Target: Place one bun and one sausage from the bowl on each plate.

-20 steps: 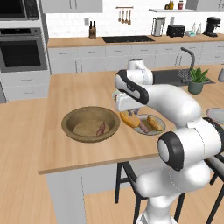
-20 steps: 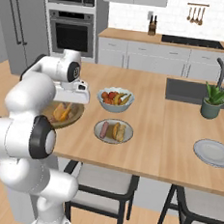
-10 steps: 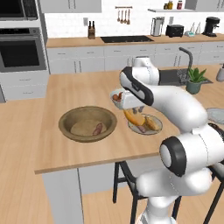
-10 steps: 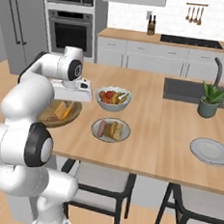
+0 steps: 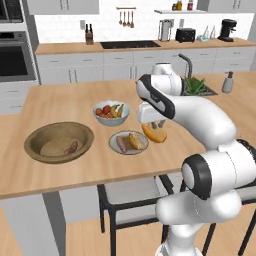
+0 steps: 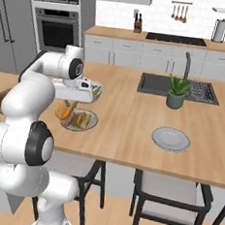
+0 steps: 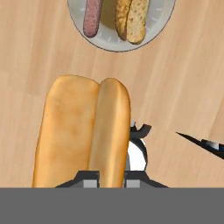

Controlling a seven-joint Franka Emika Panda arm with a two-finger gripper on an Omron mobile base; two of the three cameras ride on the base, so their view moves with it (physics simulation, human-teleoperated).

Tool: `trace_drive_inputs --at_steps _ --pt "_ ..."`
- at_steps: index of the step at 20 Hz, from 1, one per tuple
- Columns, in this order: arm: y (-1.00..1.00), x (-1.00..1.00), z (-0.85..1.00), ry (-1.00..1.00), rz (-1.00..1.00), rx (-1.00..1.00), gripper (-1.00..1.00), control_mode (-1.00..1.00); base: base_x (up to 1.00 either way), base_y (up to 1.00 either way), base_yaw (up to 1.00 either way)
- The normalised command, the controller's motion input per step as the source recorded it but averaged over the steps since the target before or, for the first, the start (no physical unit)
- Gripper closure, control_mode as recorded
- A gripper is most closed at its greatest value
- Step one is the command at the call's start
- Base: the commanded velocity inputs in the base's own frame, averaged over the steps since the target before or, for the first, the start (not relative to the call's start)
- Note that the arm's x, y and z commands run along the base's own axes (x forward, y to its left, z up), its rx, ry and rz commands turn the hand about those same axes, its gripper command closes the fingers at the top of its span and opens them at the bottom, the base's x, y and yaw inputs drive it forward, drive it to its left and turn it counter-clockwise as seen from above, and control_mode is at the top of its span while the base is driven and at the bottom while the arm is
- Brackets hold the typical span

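Note:
My gripper (image 5: 156, 126) is shut on a long golden bun (image 5: 153, 133), held just above the counter to the right of the near plate (image 5: 114, 147). That plate carries a sausage (image 5: 121, 144) and a bun (image 5: 135, 141). In the hand view the held bun (image 7: 83, 131) hangs below the same plate (image 7: 109, 41), and one dark fingertip (image 7: 139, 130) shows at its right side. The brown bowl (image 5: 37, 135) holds only a sausage (image 5: 71, 147). A second plate (image 6: 171, 139) lies bare, far to the right of the gripper (image 6: 69, 105).
A pale fruit bowl (image 5: 111, 113) stands just behind the filled plate. A sink with a tap (image 6: 186, 68) and a potted plant (image 6: 177, 91) sit behind the bare plate. Stools stand under the counter's front edge (image 5: 75, 182).
The whole picture has shifted left, so the camera has moved right. The gripper has carried the bun from over the bowl side to the right of the filled plate.

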Motion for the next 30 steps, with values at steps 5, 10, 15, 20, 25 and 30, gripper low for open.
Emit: trace_drive_inputs --at_steps 5,10,15,20,25,30 --pt "0.00 0.00 0.00 0.00 0.00 0.00 1.00 1.00 0.00 -0.39 0.00" --pt "0.00 0.00 0.00 0.00 0.00 0.00 1.00 1.00 0.00 -0.65 0.00" --pt "0.00 0.00 0.00 0.00 0.00 0.00 1.00 1.00 0.00 -0.60 0.00" --pt "0.00 0.00 0.00 0.00 0.00 0.00 1.00 1.00 0.00 -0.54 0.00" --pt "0.00 0.00 0.00 0.00 0.00 0.00 1.00 1.00 0.01 -0.52 -0.02" --pt "0.00 0.00 0.00 0.00 0.00 0.00 1.00 1.00 0.00 -0.48 -0.02"
